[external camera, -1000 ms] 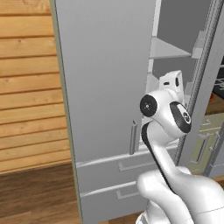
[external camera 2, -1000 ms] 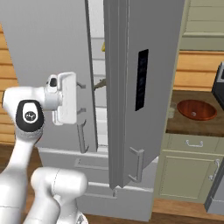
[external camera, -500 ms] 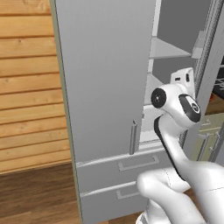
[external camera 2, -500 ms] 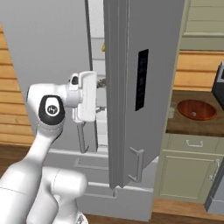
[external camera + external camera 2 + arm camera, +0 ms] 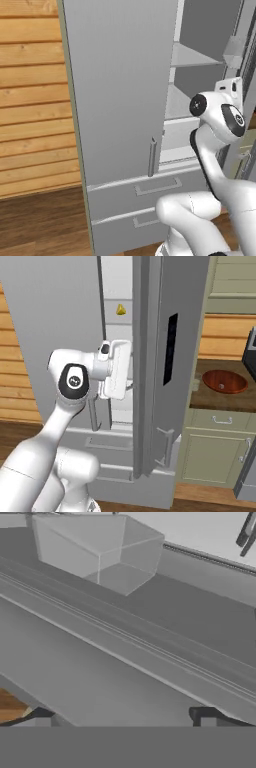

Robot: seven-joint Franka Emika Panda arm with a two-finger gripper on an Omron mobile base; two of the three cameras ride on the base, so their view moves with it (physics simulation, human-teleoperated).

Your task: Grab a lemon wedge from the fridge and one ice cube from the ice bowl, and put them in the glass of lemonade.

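Observation:
The grey fridge (image 5: 187, 316) has its right door (image 5: 120, 90) swung open, with bare shelves (image 5: 192, 57) showing inside. Through the gap between the doors a small yellow lemon wedge (image 5: 120, 309) sits on an upper shelf. My gripper (image 5: 120, 716) is open and holds nothing, its dark fingertips (image 5: 204, 714) set wide apart. The white hand (image 5: 118, 374) is at the gap, below the wedge and apart from it. On the counter to the right rests the reddish-brown ice bowl (image 5: 224, 381). A small pale glass of lemonade (image 5: 196, 385) stands at that counter's left end.
The right fridge door's edge (image 5: 141, 381) stands close beside my hand. A clear plastic bin (image 5: 100, 552) and grey rails lie ahead in the hand view. Two drawers (image 5: 150, 187) sit under the doors. Wooden wall panels (image 5: 30, 100) are to the left, and beige cabinets (image 5: 215, 448) are below the counter.
My hand has swung right and forward, from in front of the closed left door up to the gap between the doors. The gripper stays open. The right fridge door has swung wider open; the counter things are unmoved.

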